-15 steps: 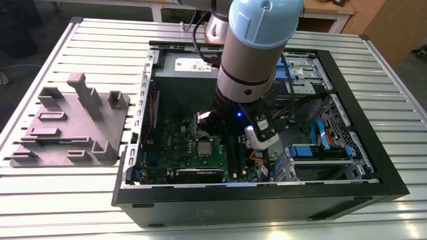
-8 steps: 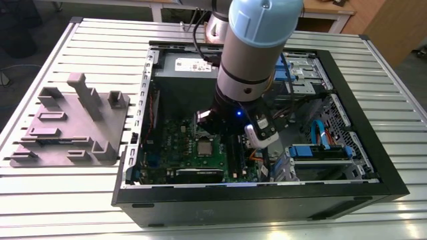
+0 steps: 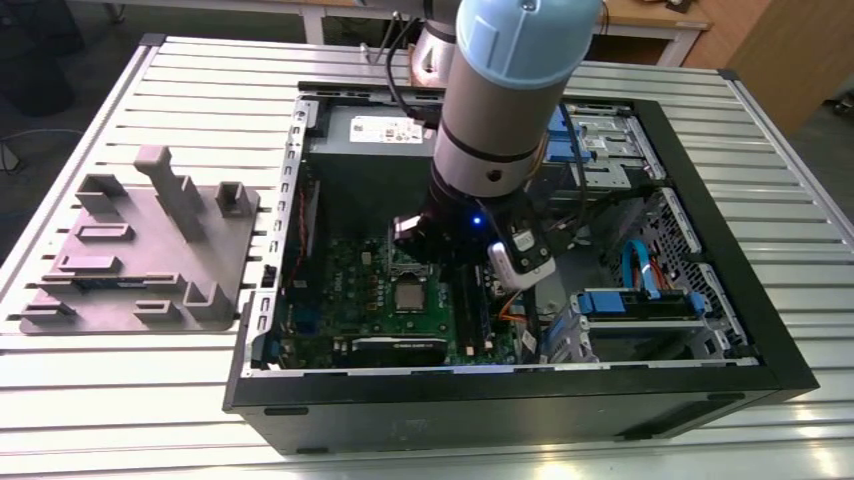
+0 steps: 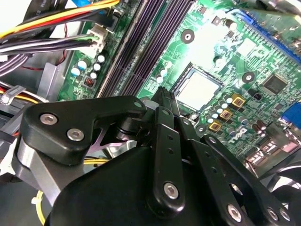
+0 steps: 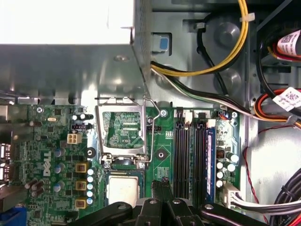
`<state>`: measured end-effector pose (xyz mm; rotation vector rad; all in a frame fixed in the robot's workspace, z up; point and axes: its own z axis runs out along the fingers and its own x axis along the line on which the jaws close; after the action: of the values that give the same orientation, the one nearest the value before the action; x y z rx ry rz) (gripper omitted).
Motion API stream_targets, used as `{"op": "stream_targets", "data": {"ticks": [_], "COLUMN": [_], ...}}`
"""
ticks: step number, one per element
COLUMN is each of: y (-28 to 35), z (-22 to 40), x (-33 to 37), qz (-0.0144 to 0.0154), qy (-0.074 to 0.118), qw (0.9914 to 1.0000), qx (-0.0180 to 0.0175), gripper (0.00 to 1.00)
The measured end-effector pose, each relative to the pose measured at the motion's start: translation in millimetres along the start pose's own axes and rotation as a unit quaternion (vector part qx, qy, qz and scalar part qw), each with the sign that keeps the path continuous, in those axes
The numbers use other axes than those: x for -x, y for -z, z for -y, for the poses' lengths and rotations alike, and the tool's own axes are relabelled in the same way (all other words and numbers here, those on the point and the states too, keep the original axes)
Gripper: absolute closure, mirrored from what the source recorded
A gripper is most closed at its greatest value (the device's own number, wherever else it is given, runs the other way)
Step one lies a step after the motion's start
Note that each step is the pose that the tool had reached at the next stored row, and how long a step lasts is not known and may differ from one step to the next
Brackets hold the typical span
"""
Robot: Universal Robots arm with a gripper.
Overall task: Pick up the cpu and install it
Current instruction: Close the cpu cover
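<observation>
You see the cpu (image 5: 123, 190) seated on the motherboard (image 5: 56, 155), load plate (image 5: 123, 126) up; gripper (image 5: 163, 181) pressed together, empty, near it.

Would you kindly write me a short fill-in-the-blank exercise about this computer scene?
The cpu lies in a socket on the ___-coloured motherboard.
The socket's hinged metal frame is flipped ___, not closed over the cpu.
The grey tray lies outside the computer case, on the exterior view's ___.
Missing words: green; open; left.
</observation>
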<state>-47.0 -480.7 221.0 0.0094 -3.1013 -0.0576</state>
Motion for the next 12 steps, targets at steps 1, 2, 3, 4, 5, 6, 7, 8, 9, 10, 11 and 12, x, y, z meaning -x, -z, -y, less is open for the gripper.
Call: {"op": "stream_targets", "data": {"ticks": [1, 2, 3, 4, 5, 6, 7, 8, 9, 10, 11, 12], "y": [-0.1, -0.3, -0.4, -0.6, -0.8, -1.0, -1.2, -1.5, -1.7, -2.1, -2.5, -2.8], "z": [-1.0, -2.0, -3.0, -4.1, -5.2, -6.3, -7.4, -8.9, -10.5, -12.3, -13.9, -15.3], "x": [0.0, 0.0, 0.0, 0.0, 0.1, 0.1, 0.1, 0.1, 0.1, 0.1, 0.2, 0.2], "qz": [0.0, 0.0, 0.0, 0.0, 0.0, 0.0, 0.0, 0.0, 0.0, 0.0, 0.0, 0.0], "qy": [0.0, 0.0, 0.0, 0.0, 0.0, 0.0, 0.0, 0.0, 0.0, 0.0, 0.0, 0.0], "qw": [1.0, 1.0, 1.0, 1.0, 1.0, 1.0, 1.0, 1.0, 1.0, 1.0, 1.0, 1.0], "qx": [0.0, 0.0001, 0.0001, 0.0002, 0.0003, 0.0003, 0.0004, 0.0006, 0.0007, 0.0011, 0.0013, 0.0017], "gripper": [0.9, 0.9, 0.9, 0.9, 0.9, 0.9, 0.9, 0.9, 0.9, 0.9, 0.9, 0.9]}}
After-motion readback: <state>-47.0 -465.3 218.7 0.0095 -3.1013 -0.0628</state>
